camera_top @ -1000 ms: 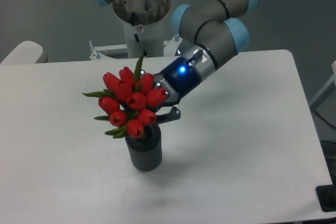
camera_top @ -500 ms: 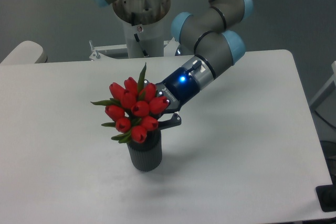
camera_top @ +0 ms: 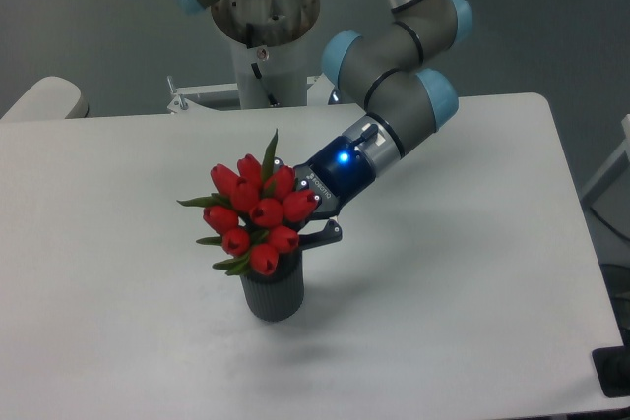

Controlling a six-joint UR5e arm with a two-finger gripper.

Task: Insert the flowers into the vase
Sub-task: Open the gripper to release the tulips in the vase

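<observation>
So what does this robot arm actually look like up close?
Its arm is made of grey and silvery tubes joined at rounded joints with pale blue caps. The end effector has a dark blue body with a small glowing blue light, white lettering and black fingers.

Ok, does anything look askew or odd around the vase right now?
The bunch of red tulip buds leans left over the small dark-grey ribbed vase rather than standing upright, and the gripper holds it from the right. Nothing spilled or damaged.

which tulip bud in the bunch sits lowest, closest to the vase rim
The bud at the bottom centre of the flowers, just above the vase rim. Every other bud sits higher in the bunch; the gripper is behind on the right.
</observation>
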